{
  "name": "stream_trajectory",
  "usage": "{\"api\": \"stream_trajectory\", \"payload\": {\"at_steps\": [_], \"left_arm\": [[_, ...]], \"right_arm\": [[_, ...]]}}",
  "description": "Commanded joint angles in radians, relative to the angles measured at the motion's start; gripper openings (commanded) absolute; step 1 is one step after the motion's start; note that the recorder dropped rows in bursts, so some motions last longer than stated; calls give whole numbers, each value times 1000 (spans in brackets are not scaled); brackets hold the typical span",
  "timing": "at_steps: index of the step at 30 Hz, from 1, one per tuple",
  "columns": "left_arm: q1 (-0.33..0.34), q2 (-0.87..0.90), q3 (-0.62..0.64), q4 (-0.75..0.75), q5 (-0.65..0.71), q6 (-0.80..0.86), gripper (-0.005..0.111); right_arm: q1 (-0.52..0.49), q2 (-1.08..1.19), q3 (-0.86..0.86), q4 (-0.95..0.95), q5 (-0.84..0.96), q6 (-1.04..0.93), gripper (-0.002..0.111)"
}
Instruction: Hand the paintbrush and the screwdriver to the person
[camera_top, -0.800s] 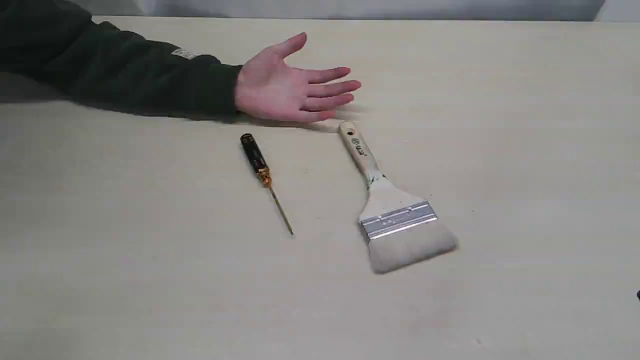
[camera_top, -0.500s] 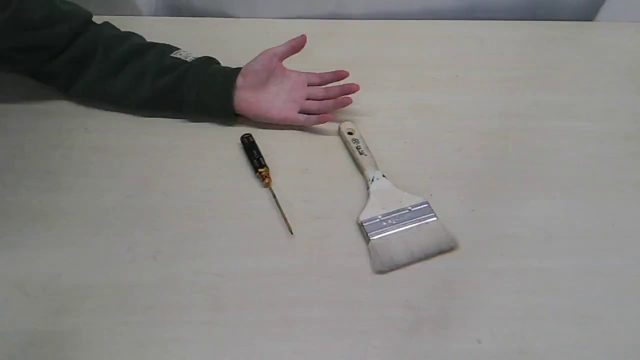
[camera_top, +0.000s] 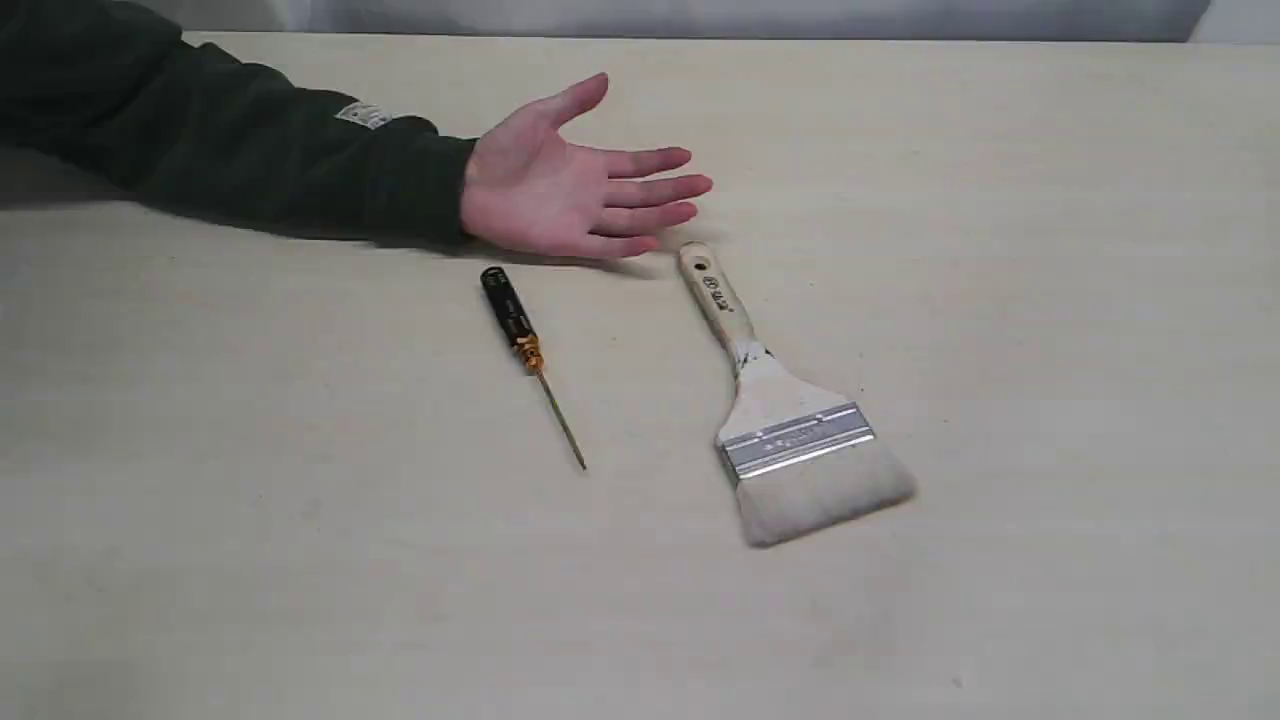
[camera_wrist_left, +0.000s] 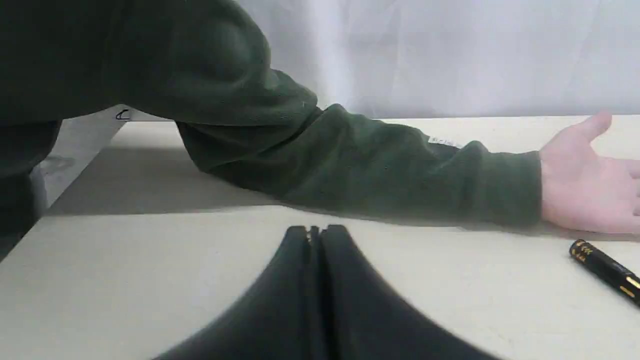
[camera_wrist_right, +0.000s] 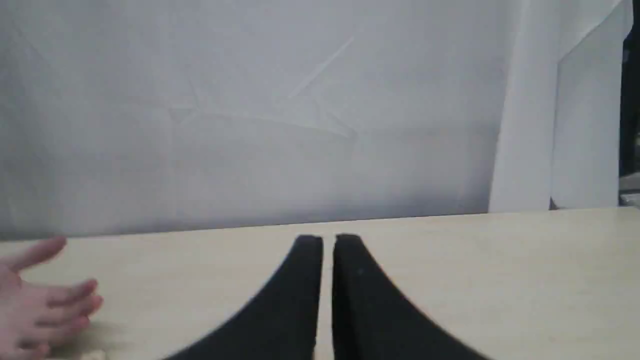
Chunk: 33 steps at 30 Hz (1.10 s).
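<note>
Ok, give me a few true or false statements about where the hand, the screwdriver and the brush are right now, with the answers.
1. The person's hand is open and holds nothing. True.
2. The left gripper is shut on the screwdriver. False: its jaws are closed on nothing, and the screwdriver lies on the table.
3. The paintbrush points its handle end toward the hand. True.
4. In the exterior view, the screwdriver lies to the right of the paintbrush. False: it lies to its left.
5. The paintbrush's bristles touch the screwdriver. False: the two lie apart.
</note>
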Motion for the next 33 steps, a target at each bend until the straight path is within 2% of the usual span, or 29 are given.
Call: {"api": "stream_trajectory", "payload": {"at_steps": [1,17,24,33], "left_arm": [[-8,-2,2,-4,-10,-2,0],[-8,-2,2,-4,-10,-2,0],[-8,-2,2,-2,-13,-2,0],[-8,-2,2,-2,-13,-2,0]], "right_arm": [[1,-7,3,145,-34,13,5],[1,-7,3,242,-83,13,5],[1,9,-153,307,-11,16,5],[1,211,-504,327,145,-18,5]]}}
